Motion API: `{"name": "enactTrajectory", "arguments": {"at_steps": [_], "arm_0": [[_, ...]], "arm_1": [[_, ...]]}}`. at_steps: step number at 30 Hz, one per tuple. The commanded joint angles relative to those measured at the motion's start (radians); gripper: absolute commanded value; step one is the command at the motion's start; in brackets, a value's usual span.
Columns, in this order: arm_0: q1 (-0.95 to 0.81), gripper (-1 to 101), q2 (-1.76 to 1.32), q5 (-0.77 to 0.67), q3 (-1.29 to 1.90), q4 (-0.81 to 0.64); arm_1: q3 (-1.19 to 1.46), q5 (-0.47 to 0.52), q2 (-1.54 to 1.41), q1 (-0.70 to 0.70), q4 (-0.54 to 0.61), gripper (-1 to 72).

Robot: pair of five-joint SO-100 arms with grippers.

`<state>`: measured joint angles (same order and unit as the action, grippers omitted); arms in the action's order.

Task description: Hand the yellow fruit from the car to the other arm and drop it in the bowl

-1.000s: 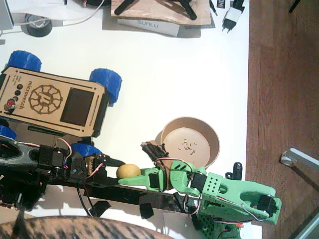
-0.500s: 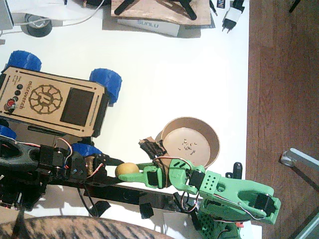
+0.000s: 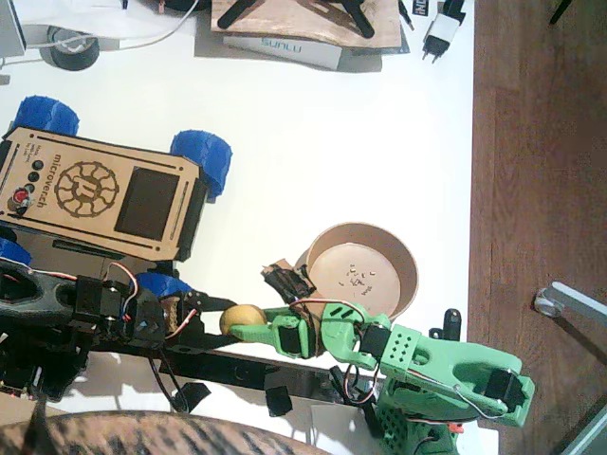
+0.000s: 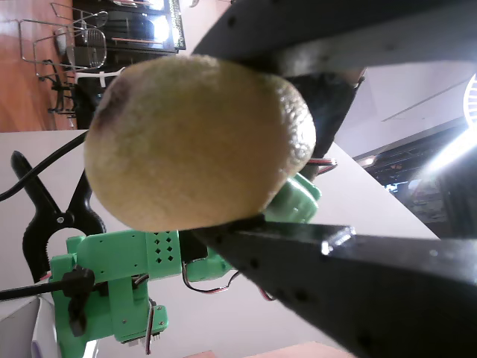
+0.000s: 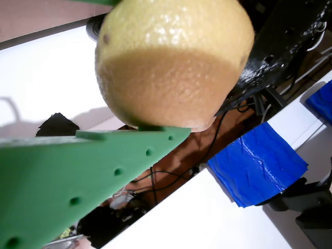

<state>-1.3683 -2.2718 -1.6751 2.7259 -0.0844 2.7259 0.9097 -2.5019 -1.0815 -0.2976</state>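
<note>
A matt, finely pitted yellow fruit sits between smooth black plastic fingers and a perforated green plastic finger. Behind, the car shows pale plywood, a dark glossy panel and ridged blue wheels on the smooth white worktop, beside a matt tan bowl.

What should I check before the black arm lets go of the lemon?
1. Green right claw closed around the yellow fruit: cannot tell; only one green finger shows touching it.
2. Black left claw holding the fruit: ok, both fingers touch it.
3. Fruit off the car: ok.
4. Bowl free of fruit: ok, only crumbs.
5. Path to the bowl: cannot tell; the green arm's taped camera mount is beside its rim.
</note>
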Motion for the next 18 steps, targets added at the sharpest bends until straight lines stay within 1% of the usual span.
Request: {"name": "enactTrajectory", "arguments": {"at_steps": [1, 12, 13, 15, 16, 18], "arm_0": [[-0.006, 0, -0.011, -0.011, -0.031, -0.038], [-0.006, 1, -0.011, -0.011, -0.031, -0.034], [-0.006, 5, -0.011, -0.011, -0.031, -0.032], [-0.006, 20, -0.011, -0.011, -0.031, -0.032], [-0.006, 26, -0.011, -0.009, -0.031, -0.031], [-0.006, 33, -0.011, -0.009, -0.031, -0.029]], "arm_1": [[-0.006, 0.031, 0.002, 0.003, -0.014, 0.0], [0.000, 0.032, -0.005, 0.015, -0.002, -0.1], [0.000, 0.034, -0.008, 0.015, -0.005, -0.1], [0.000, 0.037, -0.015, 0.017, -0.006, -0.1], [0.000, 0.038, -0.020, 0.018, -0.008, -0.1], [0.000, 0.040, -0.025, 0.021, -0.008, -0.1]]}}
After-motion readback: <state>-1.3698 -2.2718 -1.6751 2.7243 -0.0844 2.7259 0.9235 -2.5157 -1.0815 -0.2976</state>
